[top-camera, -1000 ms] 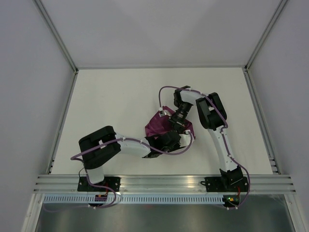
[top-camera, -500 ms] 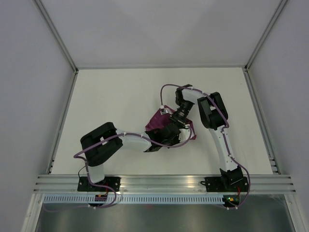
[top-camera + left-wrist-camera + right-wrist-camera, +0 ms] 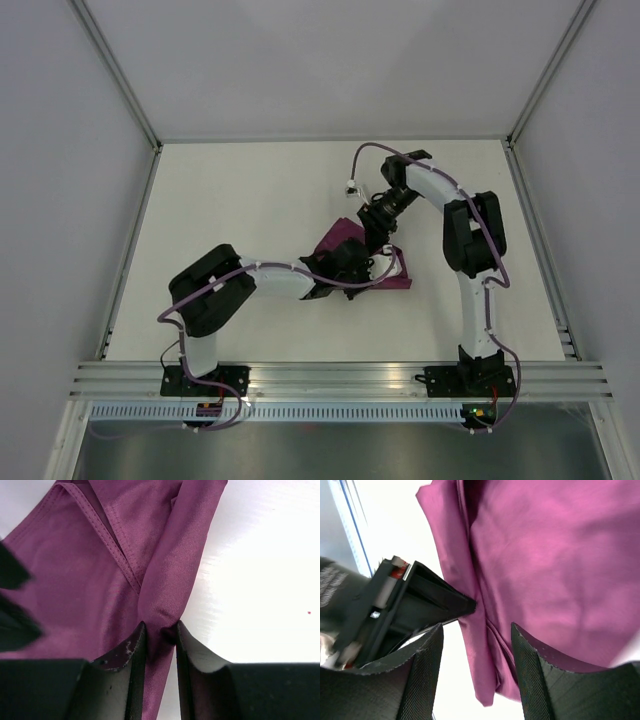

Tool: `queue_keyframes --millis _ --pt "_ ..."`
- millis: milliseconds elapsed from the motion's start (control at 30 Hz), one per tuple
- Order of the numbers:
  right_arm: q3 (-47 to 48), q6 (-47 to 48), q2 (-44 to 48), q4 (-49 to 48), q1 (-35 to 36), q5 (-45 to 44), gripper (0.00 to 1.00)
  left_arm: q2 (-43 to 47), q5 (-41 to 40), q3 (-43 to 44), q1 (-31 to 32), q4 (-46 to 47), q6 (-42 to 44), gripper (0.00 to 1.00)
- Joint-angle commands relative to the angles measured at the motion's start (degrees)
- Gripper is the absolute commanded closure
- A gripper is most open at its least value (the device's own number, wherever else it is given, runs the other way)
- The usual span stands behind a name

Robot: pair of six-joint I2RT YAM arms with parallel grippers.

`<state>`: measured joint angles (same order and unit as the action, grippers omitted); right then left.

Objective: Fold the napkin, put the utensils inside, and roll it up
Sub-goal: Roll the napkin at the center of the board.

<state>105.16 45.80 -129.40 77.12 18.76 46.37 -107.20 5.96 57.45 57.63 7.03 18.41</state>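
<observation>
At worktop centre | left hand clenched on napkin fold, likely anchoring it | right hand spread, empty, above fold.

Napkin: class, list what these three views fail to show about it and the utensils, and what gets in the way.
Left wrist: the left gripper pinches one fold of the napkin, which runs off the top and left edges.
Right wrist: the open right gripper frames cloth cut off at top and right.
Top external: both grippers cover most of the napkin; its folds are unreadable.
No view shows the utensils.
</observation>
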Motion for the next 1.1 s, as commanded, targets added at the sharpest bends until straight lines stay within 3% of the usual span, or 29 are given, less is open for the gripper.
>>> queue_keyframes --millis 0,267,533,733,867,1067 --pt "-2.8 -6.8 9.1 -9.9 -5.0 4.9 0.38 -4.4 11.9 0.5 -1.6 -11.4 -4.2 0.98" --pt "-22.4 -15.6 28.2 -32.9 -15.2 3.4 0.38 -9.7 28.5 6.9 -8.9 -18.0 -7.4 0.98" --pt "-48.4 -6.7 49.8 -53.1 -14.8 -5.4 0.33 -17.2 44.8 14.8 -16.3 -25.8 -10.1 0.98" --pt "-63.3 -2.3 60.8 -58.8 -3.1 -15.1 0.29 -23.0 50.4 21.9 -18.5 -33.0 -11.0 0.98" --pt "-67.3 -2.5 61.0 -61.0 7.1 -20.3 0.28 -25.0 51.8 25.2 -19.0 -34.4 -12.6 0.98" --pt "-71.7 -3.3 58.1 -66.7 16.9 -29.1 0.28 -26.7 52.6 26.8 -19.0 -34.8 -14.2 0.98"
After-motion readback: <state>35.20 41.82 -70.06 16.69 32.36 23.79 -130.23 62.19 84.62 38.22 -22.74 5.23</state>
